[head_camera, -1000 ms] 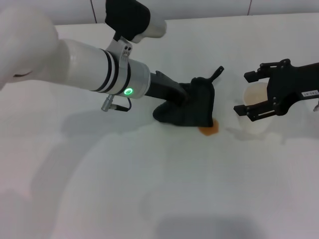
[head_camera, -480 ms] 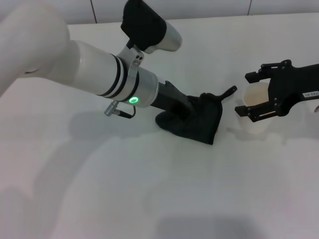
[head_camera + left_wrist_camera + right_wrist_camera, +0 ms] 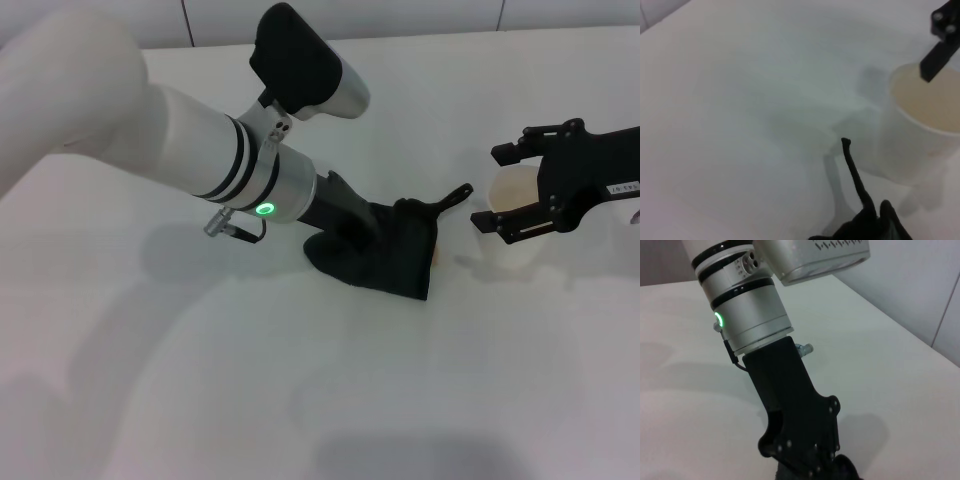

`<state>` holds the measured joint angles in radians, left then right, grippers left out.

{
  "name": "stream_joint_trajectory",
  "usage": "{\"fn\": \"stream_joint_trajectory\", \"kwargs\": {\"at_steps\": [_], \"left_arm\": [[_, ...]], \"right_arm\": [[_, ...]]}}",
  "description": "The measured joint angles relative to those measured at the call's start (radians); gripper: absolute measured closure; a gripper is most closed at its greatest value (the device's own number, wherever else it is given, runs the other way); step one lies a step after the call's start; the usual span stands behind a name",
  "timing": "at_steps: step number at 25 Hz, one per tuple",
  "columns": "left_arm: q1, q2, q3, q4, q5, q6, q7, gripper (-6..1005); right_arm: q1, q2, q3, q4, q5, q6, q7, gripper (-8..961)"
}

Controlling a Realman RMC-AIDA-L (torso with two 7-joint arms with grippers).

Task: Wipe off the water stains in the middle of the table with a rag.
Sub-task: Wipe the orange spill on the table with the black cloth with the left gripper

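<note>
My left gripper (image 3: 383,238) is shut on the black rag (image 3: 395,262) and presses it flat on the white table (image 3: 300,380) near the middle. The rag's thin tail (image 3: 455,196) points toward the cup; the tail also shows in the left wrist view (image 3: 855,175). The water stain is almost wholly hidden under the rag. Only a faint amber sliver (image 3: 437,254) shows at the rag's right edge. My right gripper (image 3: 490,188) is open and still at the right, with its jaws on either side of a whitish cup (image 3: 515,245).
The whitish cup (image 3: 920,135) stands just right of the rag, with a right gripper finger (image 3: 940,45) over its rim. The left arm's wrist and gripper body (image 3: 795,415) fill the right wrist view. A tiled wall (image 3: 400,15) runs behind the table.
My left gripper dragged the rag right and toward me over the amber blot, which was in plain view one second ago, then drew back slightly left. The right arm has not moved.
</note>
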<state>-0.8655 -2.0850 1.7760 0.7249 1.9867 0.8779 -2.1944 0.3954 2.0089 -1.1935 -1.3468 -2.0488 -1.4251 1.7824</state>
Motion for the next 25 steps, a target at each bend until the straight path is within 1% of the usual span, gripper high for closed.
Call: {"fn": "stream_joint_trajectory", "kwargs": {"at_steps": [8,9,13,16,19,25], "left_arm": [[0.006,0.000,-0.010,-0.004,0.044,-0.107,-0.110,923],[0.008,0.001,-0.020,-0.005,0.045,-0.134,-0.137,923],[0.011,0.002,-0.045,-0.009,0.051,-0.168,-0.172,923],[0.011,0.001,-0.070,-0.014,0.089,-0.200,-0.224,922],[0.011,0.002,-0.076,-0.015,0.110,-0.208,-0.248,922],[0.003,0.000,-0.057,-0.016,0.112,-0.205,-0.222,923]], "right_arm": [[-0.001,0.001,0.000,0.000,-0.001,-0.002,0.000,86],[-0.001,0.001,0.000,0.000,-0.001,-0.004,0.000,86],[-0.003,0.000,0.000,-0.001,-0.001,-0.007,0.000,86],[-0.004,-0.001,0.000,-0.001,-0.001,-0.008,0.000,86],[-0.004,-0.001,0.000,-0.001,-0.001,-0.008,0.000,86],[-0.001,-0.001,0.000,-0.001,-0.001,-0.004,0.000,86]]}}
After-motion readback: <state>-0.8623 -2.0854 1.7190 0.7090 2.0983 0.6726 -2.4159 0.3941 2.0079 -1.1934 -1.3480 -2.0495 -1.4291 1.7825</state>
